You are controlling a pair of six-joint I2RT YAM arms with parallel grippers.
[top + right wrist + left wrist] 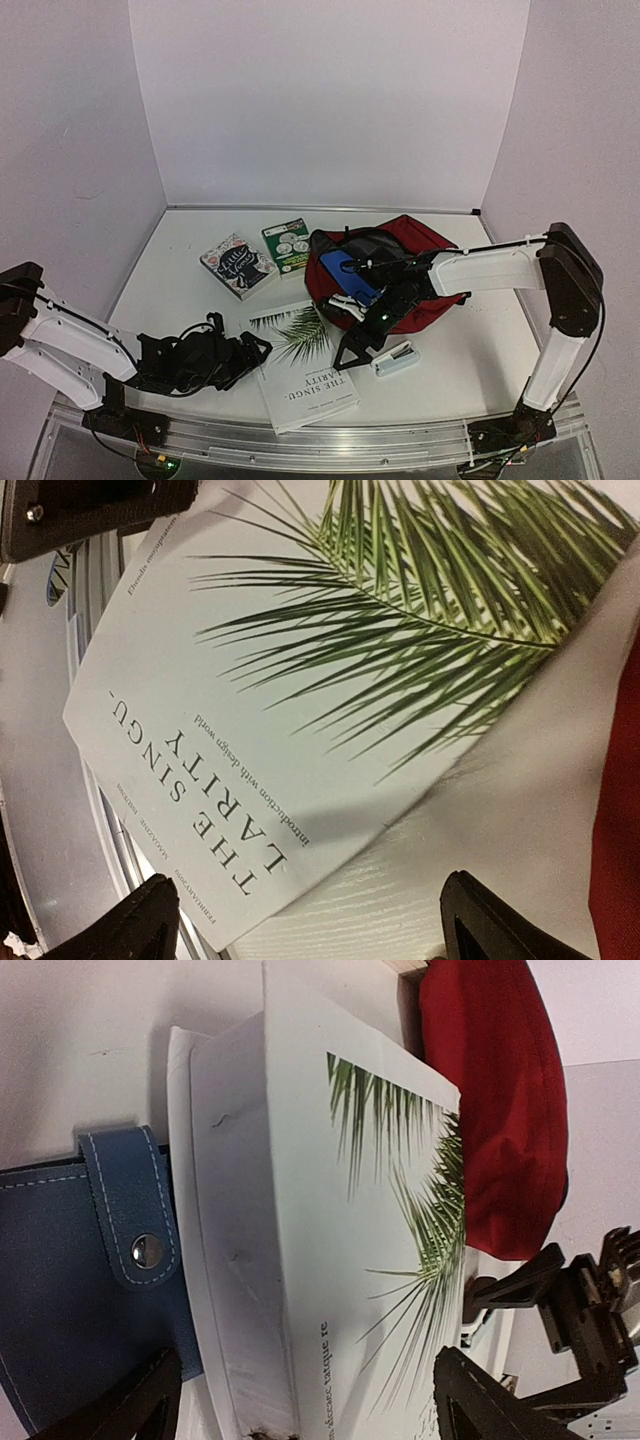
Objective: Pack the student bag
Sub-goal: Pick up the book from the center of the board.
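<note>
The student bag (pixel 420 250) lies at the middle right of the table, dark red, its mouth open toward the left with a blue item (pixel 348 272) sticking out. In the left wrist view the bag (pixel 490 1110) bulges at the top right. A white book (pixel 300 370) with a palm leaf on its cover lies in front of it. My left gripper (pixel 258 350) is open at the book's left edge, its jaws either side of the thick page block (pixel 240 1260). My right gripper (pixel 352 352) is open low over the book's right edge (pixel 250 730), holding nothing.
A blue stitched cover with a snap (pixel 70 1280) lies against the book's left side. A white stapler (pixel 395 358) sits just right of the right gripper. Two small books (pixel 238 265) (pixel 287 245) lie at the back, left of the bag. White walls enclose the table.
</note>
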